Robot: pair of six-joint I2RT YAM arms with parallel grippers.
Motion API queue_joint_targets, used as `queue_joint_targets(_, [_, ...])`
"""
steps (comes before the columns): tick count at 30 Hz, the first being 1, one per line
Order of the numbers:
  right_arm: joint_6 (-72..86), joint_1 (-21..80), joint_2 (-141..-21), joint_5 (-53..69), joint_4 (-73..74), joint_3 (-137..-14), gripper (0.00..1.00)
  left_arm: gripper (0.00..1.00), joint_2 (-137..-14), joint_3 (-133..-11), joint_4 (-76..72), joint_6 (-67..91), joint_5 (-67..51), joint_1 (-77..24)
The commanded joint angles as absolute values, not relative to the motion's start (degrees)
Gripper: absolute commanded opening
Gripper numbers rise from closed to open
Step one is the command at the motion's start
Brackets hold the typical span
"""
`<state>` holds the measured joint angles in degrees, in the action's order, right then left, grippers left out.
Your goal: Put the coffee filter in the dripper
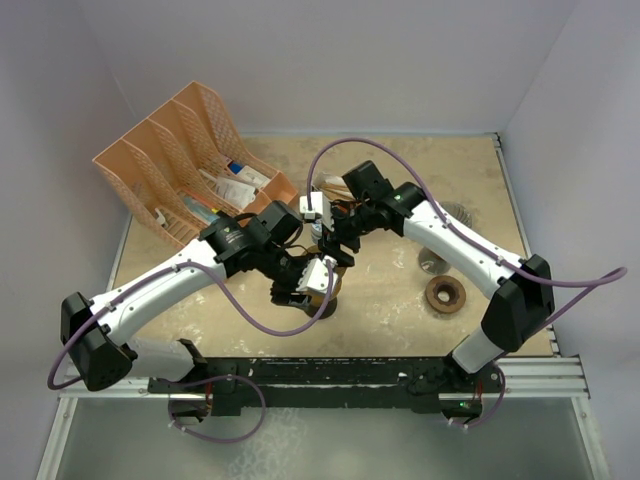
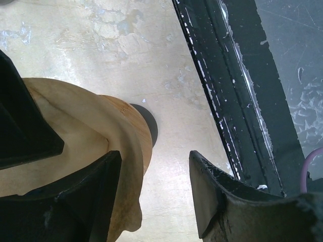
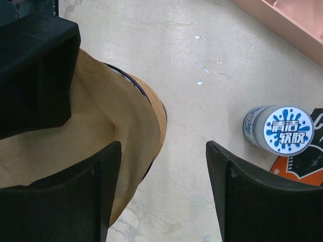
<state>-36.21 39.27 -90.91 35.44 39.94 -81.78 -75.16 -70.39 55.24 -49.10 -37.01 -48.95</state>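
Risks dragging the creased filter [image 3: 101, 131], slumped inside the dripper [image 3: 159, 116] mid surface [image 3: 202, 50], out on lifting, since left hand [image 2: 154, 161] at 8 o'clock and right hand [image 3: 162, 151] at 1 o'clock, both spread apart and clamping nothing, each seem to rest one finger on the paper.

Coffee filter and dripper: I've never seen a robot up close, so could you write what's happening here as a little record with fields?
filter state: the filter sits loosely in the dripper, with one edge hanging over the rim
left arm: left end effector open, one finger over the filter and the other outside the rim
right arm: right end effector open, straddling the rim the same way
nearby: round tub with a blue and white label; pink rack at the back left
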Motion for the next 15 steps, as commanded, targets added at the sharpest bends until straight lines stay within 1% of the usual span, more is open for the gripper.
queue_joint_targets(1, [-36.84,39.47,-90.00,37.27,40.64,-83.09,0.71,0.56,-75.06,-71.32,54.28,-49.92,-38.04,-49.28])
queue_joint_targets(8, [-37.46,39.52,-89.59,40.57,42.47,-85.50,0.75,0.59,-74.73,-74.07,55.21,-49.79,-37.43,-49.26])
queue_joint_targets(15, [-37.54,39.46,-89.09,40.55,42.97,-86.47,0.81,0.63,-74.71,-76.47,55.99,-49.81,-36.97,-49.30])
